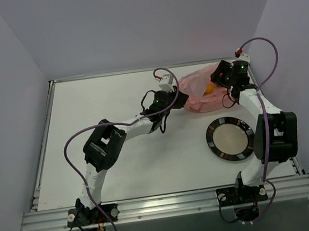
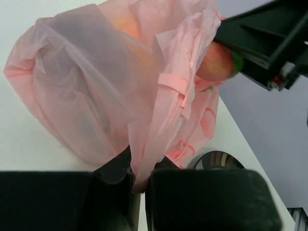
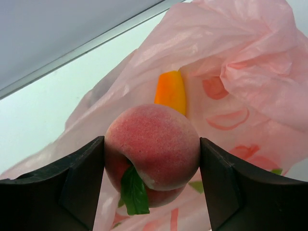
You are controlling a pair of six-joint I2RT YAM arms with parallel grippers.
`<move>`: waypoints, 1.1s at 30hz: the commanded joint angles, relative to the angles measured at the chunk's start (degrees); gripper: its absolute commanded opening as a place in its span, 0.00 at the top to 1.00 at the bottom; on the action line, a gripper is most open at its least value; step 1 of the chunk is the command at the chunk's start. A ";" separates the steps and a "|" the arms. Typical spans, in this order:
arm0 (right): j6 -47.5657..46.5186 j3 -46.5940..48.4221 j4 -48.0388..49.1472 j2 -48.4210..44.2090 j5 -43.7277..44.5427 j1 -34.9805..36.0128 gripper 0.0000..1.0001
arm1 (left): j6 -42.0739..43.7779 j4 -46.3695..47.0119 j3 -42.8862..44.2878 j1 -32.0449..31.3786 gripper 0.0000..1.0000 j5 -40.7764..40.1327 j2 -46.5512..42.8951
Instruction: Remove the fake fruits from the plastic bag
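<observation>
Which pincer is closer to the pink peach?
Right. The right pincer clamps the peach itself; the left pincer pinches the plastic bag at its edge, apart from the peach.

From above and behind we look down on the whole table [image 1: 85, 101]; our wrist views press close to the plastic bag [image 2: 86, 82], which all three share.

Far right of white table [image 1: 113, 98]: translucent pink plastic bag [image 1: 203, 95], behind round black-rimmed plate [image 1: 212, 142]. In right gripper [image 3: 152, 159], at bag mouth: pink plastic peach [image 3: 153, 139]; yellow-orange plastic fruit [image 3: 171, 91] behind it, inside bag.
</observation>
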 commanded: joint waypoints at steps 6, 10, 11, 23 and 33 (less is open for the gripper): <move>5.13 -10.43 -0.04 -17.24 0.08 1.08 0.75 | -0.49 1.00 4.67 1.93 0.98 -1.14 -0.77; 6.98 -21.15 -4.87 -30.32 2.80 3.28 0.76 | -0.23 1.79 3.35 2.63 0.98 -0.88 -2.00; 7.59 -23.62 -6.19 -36.09 3.50 3.72 0.76 | -0.14 2.05 3.26 2.72 0.98 -0.70 -2.52; 21.83 -43.94 -22.11 -56.37 18.18 6.89 0.77 | 2.32 4.42 2.91 3.16 0.97 7.47 -4.11; 23.86 -43.50 -22.90 -52.24 20.47 10.49 0.32 | 3.90 5.74 1.06 3.25 0.98 12.48 -5.34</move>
